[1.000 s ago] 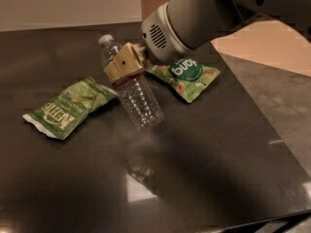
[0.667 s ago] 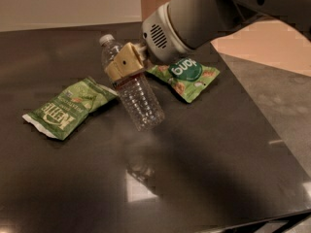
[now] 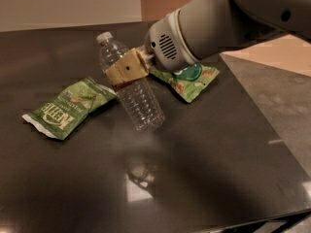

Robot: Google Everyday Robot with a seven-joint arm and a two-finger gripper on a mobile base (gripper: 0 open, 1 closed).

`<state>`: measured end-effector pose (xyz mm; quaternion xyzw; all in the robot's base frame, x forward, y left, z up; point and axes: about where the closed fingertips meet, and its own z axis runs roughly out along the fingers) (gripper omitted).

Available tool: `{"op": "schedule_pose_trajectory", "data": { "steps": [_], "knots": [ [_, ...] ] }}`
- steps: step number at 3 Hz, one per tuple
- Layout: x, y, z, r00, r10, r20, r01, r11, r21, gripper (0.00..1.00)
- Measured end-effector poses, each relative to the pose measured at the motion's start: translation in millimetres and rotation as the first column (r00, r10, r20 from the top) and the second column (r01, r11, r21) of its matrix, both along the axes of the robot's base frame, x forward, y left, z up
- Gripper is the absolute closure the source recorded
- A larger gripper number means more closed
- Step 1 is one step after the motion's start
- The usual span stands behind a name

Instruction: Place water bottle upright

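I've got gripper [image 3: 127, 69] clamped round water bottle [image 3: 143, 106] mid-body, v. little chg: still tilted, cap up-left, not upright yet.

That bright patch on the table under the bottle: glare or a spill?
Camera view: the patch looks like glare, a light reflected in the glossy table, not liquid; the bottle, tilted in the hand shut around its middle, seems faintly mirrored just above it.

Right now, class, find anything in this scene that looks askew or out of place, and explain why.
The water bottle leans askew, cap up-left, clamped at its middle by the claw, not upright.
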<state>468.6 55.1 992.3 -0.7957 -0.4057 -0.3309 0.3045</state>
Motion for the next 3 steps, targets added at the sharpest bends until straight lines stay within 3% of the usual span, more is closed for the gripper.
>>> {"op": "schedule_pose_trajectory", "data": {
  "steps": [1,2,3],
  "knots": [
    [-5.5,-7.4,8.7,0.9951,0.049,0.086,-0.057,0.995,0.085,1.0],
    [-10.0,-15.0,8.9,0.978,0.119,0.171,-0.146,0.978,0.152,1.0],
    [-10.3,-24.7,0.8,0.9492,0.168,0.266,-0.221,0.958,0.182,1.0]
  ]
}}
